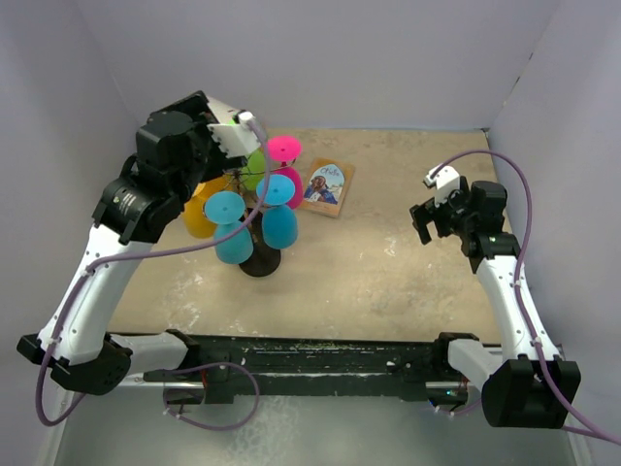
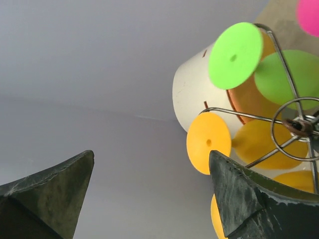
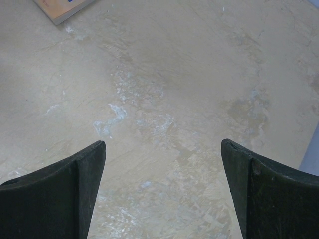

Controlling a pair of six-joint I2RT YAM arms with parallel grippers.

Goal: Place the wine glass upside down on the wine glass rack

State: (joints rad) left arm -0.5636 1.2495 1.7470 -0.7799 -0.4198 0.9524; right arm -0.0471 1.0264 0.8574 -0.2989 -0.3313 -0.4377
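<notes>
L gripper [image 2: 149, 159] wide, empty, beside wine glass rack [image 2: 293, 124], far left; teal wine glass [image 1: 233, 233] upside down on it. R gripper [image 3: 162, 149] wide, empty.

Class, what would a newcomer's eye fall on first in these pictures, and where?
The rack left of centre, hung with bright pink, blue, orange and green glasses, stands out first. The left claw hangs open close by it, and a small book lies just right of it.
</notes>
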